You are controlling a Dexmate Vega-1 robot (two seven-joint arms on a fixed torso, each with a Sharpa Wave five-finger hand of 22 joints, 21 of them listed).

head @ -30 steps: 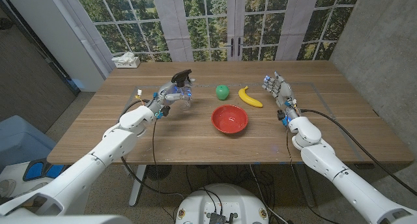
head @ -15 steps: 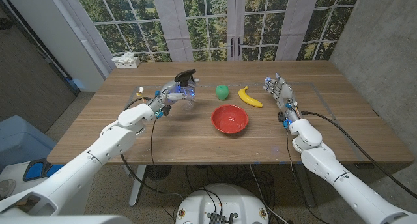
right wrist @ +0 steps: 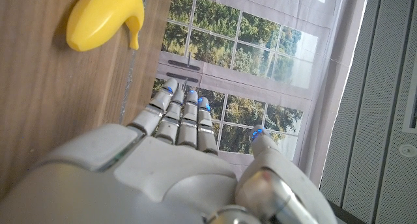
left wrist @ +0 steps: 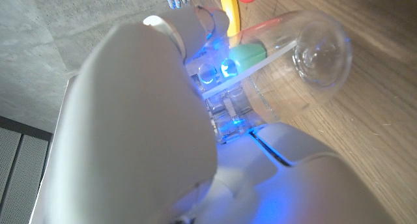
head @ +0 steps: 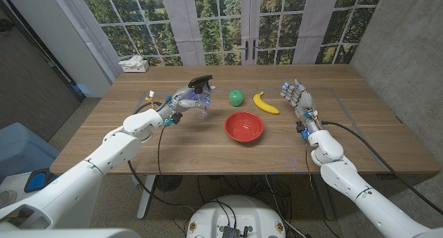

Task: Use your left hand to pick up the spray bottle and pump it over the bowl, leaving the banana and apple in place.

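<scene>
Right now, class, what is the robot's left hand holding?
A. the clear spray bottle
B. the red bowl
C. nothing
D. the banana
A: in the head view the left hand grips the clear spray bottle, lifted left of the red bowl; the banana lies untouched on the table.

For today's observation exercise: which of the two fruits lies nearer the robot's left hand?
The round green apple; the yellow banana lies beyond it, farther from the left hand.
</scene>
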